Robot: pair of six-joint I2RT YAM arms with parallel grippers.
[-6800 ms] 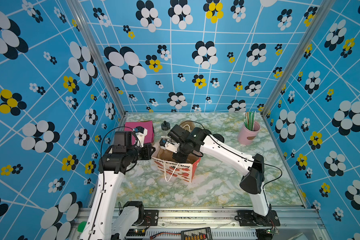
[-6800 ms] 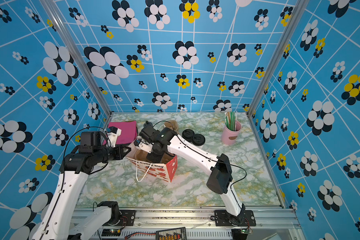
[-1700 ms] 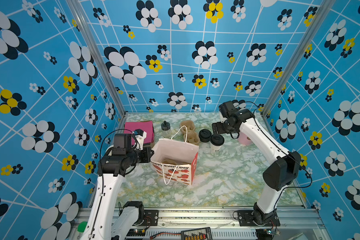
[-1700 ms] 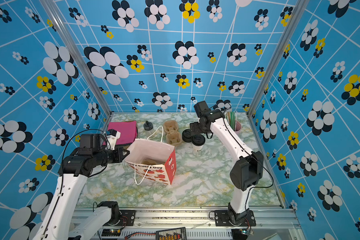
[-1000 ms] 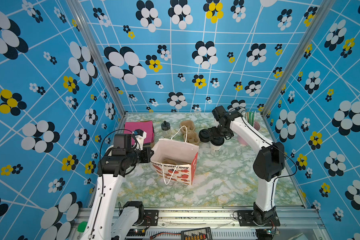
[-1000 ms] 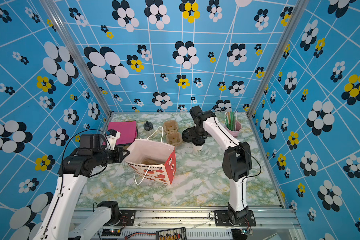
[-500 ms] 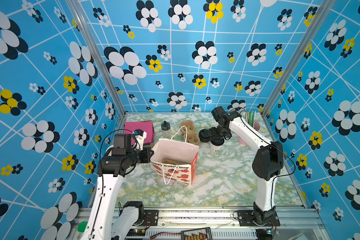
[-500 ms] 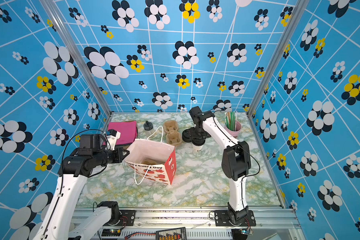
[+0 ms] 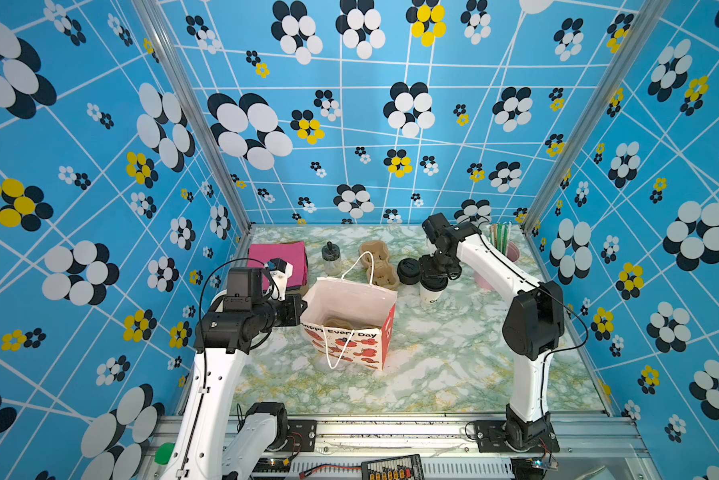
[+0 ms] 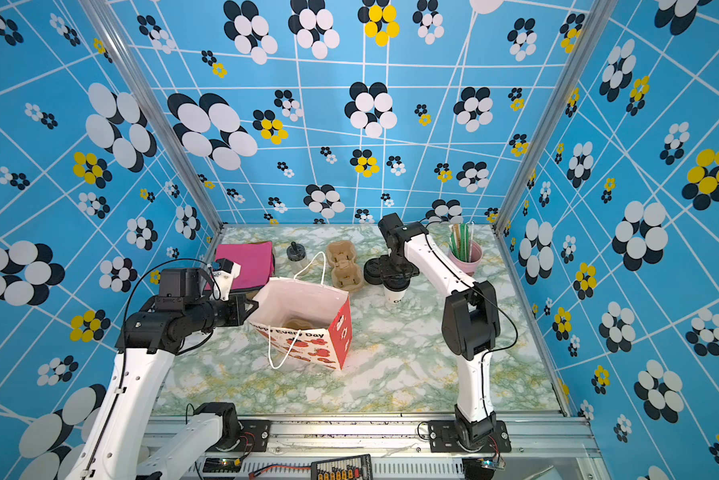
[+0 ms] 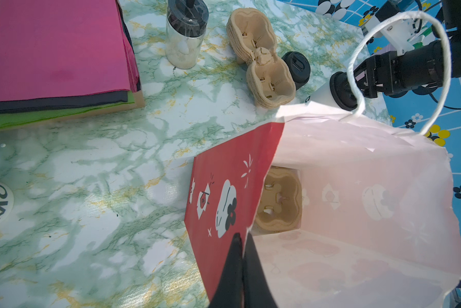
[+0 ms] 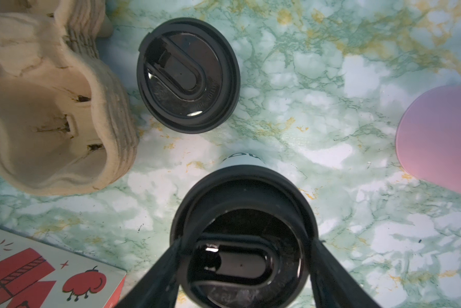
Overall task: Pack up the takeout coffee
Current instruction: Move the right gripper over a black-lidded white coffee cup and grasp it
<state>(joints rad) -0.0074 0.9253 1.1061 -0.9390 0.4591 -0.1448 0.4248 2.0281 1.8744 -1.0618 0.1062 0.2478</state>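
Observation:
The takeout coffee [image 9: 431, 291] [image 10: 396, 291] is a white paper cup with a black sip lid [image 12: 244, 213], standing upright on the marble table right of the bag. My right gripper [image 9: 434, 270] [image 12: 245, 241] comes down over it, one finger pressed against each side of the lid's rim. The red-and-white paper bag [image 9: 349, 345] [image 10: 304, 340] stands open at the table's middle, with a brown cup carrier [image 11: 280, 202] on its floor. My left gripper [image 11: 242, 236] [image 9: 301, 309] is shut on the bag's left rim and holds the mouth open.
A stack of black lids [image 9: 407, 271] [image 12: 188, 74] sits just left of the coffee, beside a stack of brown cup carriers [image 9: 376, 259]. A lidded jar [image 9: 331, 257] and pink napkins [image 9: 279, 257] lie at the back left, a pink straw cup [image 10: 468, 255] at the back right.
My right gripper's jaws have widened from nearly shut and are now around the coffee's lid. The left arm, the bag and the cup have stayed in place.

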